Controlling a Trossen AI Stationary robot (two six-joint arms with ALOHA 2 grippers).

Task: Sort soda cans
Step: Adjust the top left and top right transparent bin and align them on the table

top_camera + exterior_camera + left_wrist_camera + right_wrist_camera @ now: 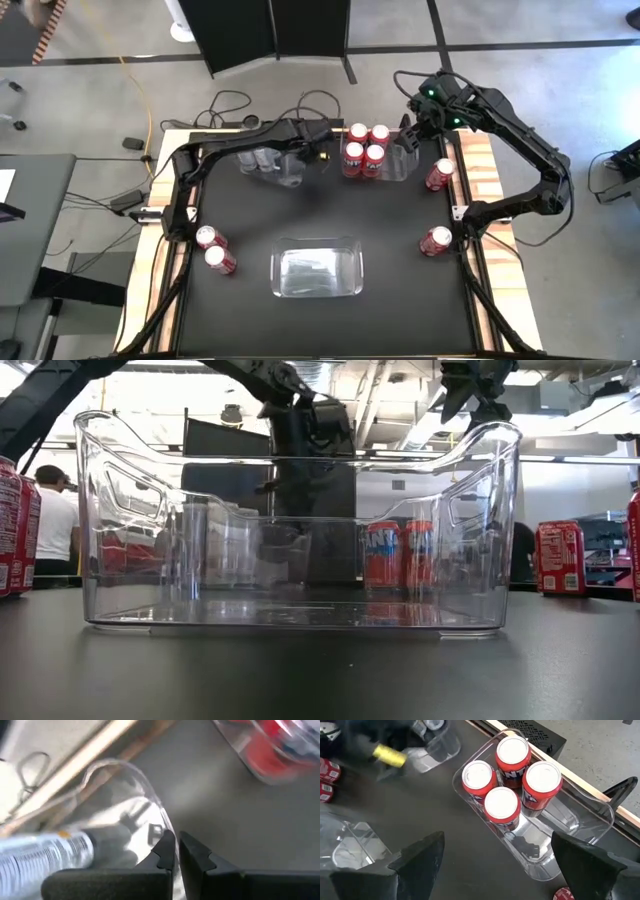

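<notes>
Our black table (pixel 320 220), wood-edged.
On it we see three clear bins (pixel 317 271) and loose red cans (pixel 214 250) at three, four and eight o'clock.

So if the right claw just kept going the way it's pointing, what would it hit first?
Probably the clear bin holding four red cans. The open right gripper points down at that bin's empty end, so likely its floor or rim rather than the cans, though depth is hard to judge.

Clear bin (pixel 300 615) up front — red cans (pixel 405 555) standing behind it.
</notes>
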